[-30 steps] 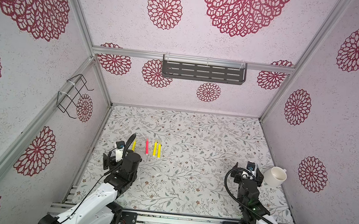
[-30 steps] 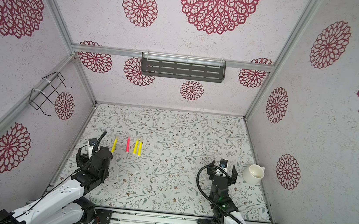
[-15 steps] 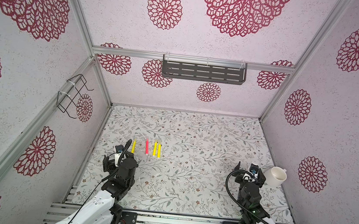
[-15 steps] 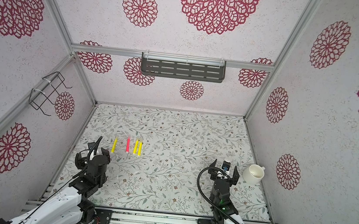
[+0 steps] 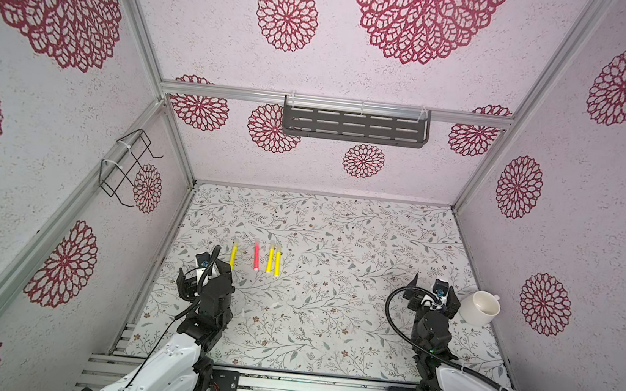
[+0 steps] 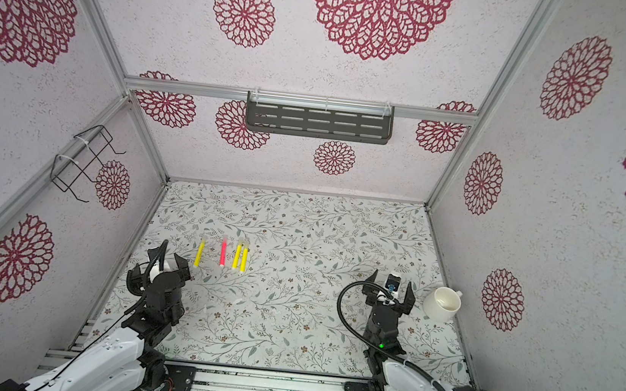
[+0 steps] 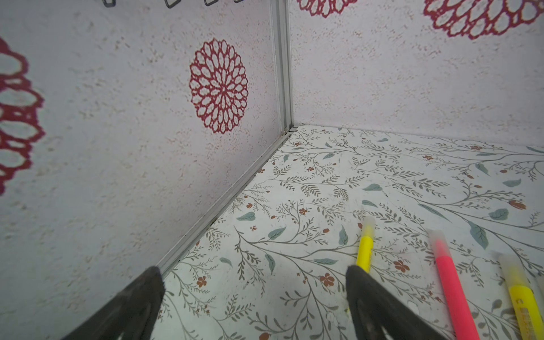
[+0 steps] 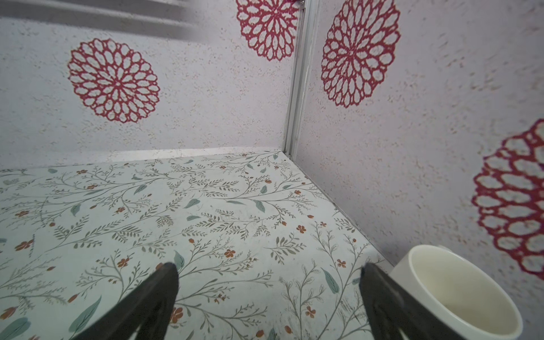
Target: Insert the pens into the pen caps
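Four pens lie side by side on the floral mat, left of centre, in both top views: a yellow pen (image 5: 233, 256) (image 6: 199, 252), a pink pen (image 5: 256, 256) (image 6: 223, 252) and two more yellow pens (image 5: 270, 259) (image 5: 277, 263). In the left wrist view, clear pen caps (image 7: 368, 222) (image 7: 438, 235) cover the far ends of the yellow pen (image 7: 365, 250) and the pink pen (image 7: 453, 288). My left gripper (image 5: 205, 274) (image 6: 157, 269) (image 7: 253, 273) is open and empty, just short of the leftmost pen. My right gripper (image 5: 433, 292) (image 6: 391, 286) (image 8: 269, 270) is open and empty over bare mat.
A white cup (image 5: 480, 307) (image 6: 442, 303) (image 8: 459, 294) lies beside the right wall, close to my right gripper's outer finger. A dark slotted shelf (image 5: 354, 125) hangs on the back wall and a wire basket (image 5: 126, 167) on the left wall. Walls enclose three sides.
My left arm has turned its gripper a little. The right arm has settled slightly. The pens have not moved.
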### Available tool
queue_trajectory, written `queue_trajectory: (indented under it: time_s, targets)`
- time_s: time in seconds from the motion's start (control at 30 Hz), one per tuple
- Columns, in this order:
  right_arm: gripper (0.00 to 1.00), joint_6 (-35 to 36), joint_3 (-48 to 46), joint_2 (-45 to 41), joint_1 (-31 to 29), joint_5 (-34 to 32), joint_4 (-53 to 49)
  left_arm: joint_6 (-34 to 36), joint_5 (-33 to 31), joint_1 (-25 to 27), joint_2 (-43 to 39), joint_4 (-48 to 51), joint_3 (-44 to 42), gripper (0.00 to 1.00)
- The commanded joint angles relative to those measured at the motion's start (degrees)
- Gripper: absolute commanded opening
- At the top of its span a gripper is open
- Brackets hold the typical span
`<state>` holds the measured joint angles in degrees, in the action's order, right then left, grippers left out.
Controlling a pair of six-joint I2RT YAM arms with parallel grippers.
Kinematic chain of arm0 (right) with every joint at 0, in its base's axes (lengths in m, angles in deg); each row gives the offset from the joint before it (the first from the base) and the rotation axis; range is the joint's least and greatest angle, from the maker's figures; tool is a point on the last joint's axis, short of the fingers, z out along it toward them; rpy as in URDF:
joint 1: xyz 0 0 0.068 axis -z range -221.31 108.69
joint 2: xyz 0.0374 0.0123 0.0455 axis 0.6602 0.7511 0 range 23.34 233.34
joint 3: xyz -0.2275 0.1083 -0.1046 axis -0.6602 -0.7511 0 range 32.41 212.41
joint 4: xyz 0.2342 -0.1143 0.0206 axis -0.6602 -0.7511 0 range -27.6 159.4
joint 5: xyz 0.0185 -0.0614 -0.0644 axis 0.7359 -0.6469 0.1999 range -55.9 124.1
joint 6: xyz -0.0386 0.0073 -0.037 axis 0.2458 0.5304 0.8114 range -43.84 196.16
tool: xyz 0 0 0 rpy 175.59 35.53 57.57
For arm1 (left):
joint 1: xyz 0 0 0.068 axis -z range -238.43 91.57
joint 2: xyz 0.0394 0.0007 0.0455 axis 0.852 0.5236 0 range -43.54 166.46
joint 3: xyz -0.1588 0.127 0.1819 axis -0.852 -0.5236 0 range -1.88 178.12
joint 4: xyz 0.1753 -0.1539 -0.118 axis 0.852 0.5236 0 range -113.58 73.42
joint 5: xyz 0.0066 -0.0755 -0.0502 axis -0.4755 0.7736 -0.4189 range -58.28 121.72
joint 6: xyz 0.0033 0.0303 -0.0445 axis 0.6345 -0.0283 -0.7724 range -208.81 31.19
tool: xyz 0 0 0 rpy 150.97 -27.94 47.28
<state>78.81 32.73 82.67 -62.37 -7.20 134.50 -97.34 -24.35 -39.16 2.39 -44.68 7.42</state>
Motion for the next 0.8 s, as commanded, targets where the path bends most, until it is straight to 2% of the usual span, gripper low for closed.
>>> queue_trajectory:
  time_s: [0.0,0.17,0.27,0.77]
  targets:
    - [0.99,1.14,-5.45,6.74,1.97,1.18,17.85,1.04,2.61,-1.94,1.46,-7.22,-0.76,0.99]
    - [0.99,2.30,-3.56,20.08,2.99,0.64,31.57,1.06,3.77,-3.74,3.58,-11.08,-1.10,0.99]
    - [0.99,4.11,-1.72,21.12,3.04,1.11,30.54,1.24,4.41,-4.76,4.46,-14.57,-1.97,0.99]
    - [0.99,1.65,-1.52,23.19,7.06,2.84,31.56,0.80,7.29,-9.15,9.10,-23.17,-3.14,0.99]
